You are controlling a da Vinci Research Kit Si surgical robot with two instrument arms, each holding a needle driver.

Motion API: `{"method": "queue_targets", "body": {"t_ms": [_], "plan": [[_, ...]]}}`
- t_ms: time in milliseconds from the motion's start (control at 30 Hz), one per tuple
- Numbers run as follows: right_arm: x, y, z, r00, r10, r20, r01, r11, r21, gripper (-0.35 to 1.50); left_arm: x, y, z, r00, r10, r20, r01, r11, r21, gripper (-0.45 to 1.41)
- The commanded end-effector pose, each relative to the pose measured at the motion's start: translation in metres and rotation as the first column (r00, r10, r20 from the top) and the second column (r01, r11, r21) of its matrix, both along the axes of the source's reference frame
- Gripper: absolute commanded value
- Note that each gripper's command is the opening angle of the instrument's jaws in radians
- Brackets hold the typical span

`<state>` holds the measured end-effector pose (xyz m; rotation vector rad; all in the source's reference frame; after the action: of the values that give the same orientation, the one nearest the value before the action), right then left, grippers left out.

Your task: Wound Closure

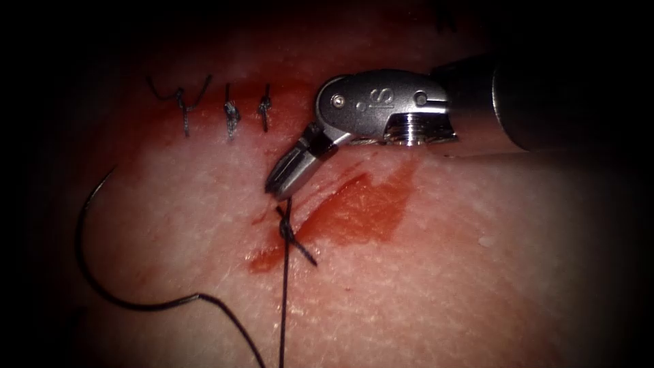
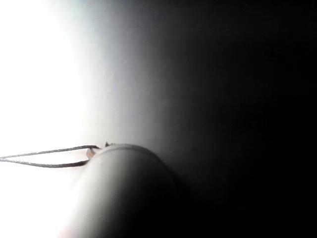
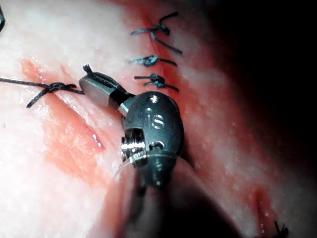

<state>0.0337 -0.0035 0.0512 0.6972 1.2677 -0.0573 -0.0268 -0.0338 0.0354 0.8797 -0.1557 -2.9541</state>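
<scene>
**Right pincer grips thread above a fresh knot**

We see the right arm's pincer (image 1: 281,185) reaching in from the right over the tissue (image 1: 443,286), its jaws closed on the end of the thread (image 1: 283,300) just above a new knot (image 1: 287,230). From the knot the thread runs straight down and out of the endoscope view, and a short tail sticks out of the knot down to the right. The knot sits on the cut (image 1: 310,215), beside a patch of red fluid (image 1: 361,211) that spreads to its right. Three finished stitches (image 1: 231,117) lie in a row on the upper left, near the pincer. The curved needle, with thread (image 1: 92,266) trailing from its end, lies on the tissue on the left of the cut. In the right wrist view, a frayed thread end pokes out of the closed jaws. In the left wrist view, two strands of thread (image 2: 49,157) run to the left arm's shaft (image 2: 129,188); we cannot tell how its jaws stand.
</scene>
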Motion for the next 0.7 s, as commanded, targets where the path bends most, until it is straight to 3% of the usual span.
{"method": "queue_targets", "body": {"t_ms": [33,100,233,300,333,367,400,467,533,700], "plan": [[0.0009,0.0000,0.0005,1.000,0.001,-0.002,-0.001,1.000,0.000,-0.35,-0.0005,-0.0010,0.0003,1.000,0.005,0.006,-0.005,1.000,0.006,-0.45],[0.0011,-0.0006,0.0002,1.000,-0.004,-0.008,0.004,1.000,0.003,-0.35,-0.0005,-0.0005,0.0002,1.000,0.005,0.000,-0.005,1.000,0.006,-0.45],[0.0018,-0.0027,-0.0010,1.000,-0.004,-0.023,0.004,1.000,0.014,-0.35,0.0000,0.0039,-0.0021,0.999,-0.038,0.033,0.040,0.998,-0.050,-0.45],[0.0019,-0.0033,-0.0015,1.000,0.011,-0.020,-0.011,1.000,0.011,0.26,0.0002,0.0058,-0.0030,0.998,-0.054,0.037,0.056,0.996,-0.068,-0.45],[0.0018,-0.0035,-0.0018,1.000,0.022,-0.018,-0.022,1.000,0.010,0.47,0.0004,0.0072,-0.0037,0.997,-0.064,0.033,0.066,0.994,-0.087,-0.45],[0.0016,-0.0038,-0.0024,0.998,0.053,-0.023,-0.053,0.998,0.016,0.86,0.0007,0.0095,-0.0047,0.997,-0.071,0.037,0.075,0.990,-0.119,-0.45],[0.0012,-0.0039,-0.0028,0.996,0.080,-0.028,-0.080,0.997,0.025,0.96,0.0008,0.0110,-0.0053,0.996,-0.085,0.040,0.089,0.986,-0.137,-0.45],[0.0009,-0.0040,-0.0032,0.995,0.100,-0.031,-0.099,0.995,0.034,1.01,0.0010,0.0120,-0.0058,0.995,-0.089,0.041,0.094,0.983,-0.158,-0.45],[-0.0008,-0.0037,-0.0048,0.987,0.162,-0.019,-0.161,0.986,0.052,1.11,0.0016,0.0157,-0.0075,0.993,-0.109,0.034,0.114,0.970,-0.213,-0.45],[-0.0056,-0.0027,-0.0086,0.949,0.314,-0.028,-0.314,0.949,0.025,1.08,0.0029,0.0227,-0.0101,0.986,-0.165,0.038,0.168,0.939,-0.301,-0.45]]}}
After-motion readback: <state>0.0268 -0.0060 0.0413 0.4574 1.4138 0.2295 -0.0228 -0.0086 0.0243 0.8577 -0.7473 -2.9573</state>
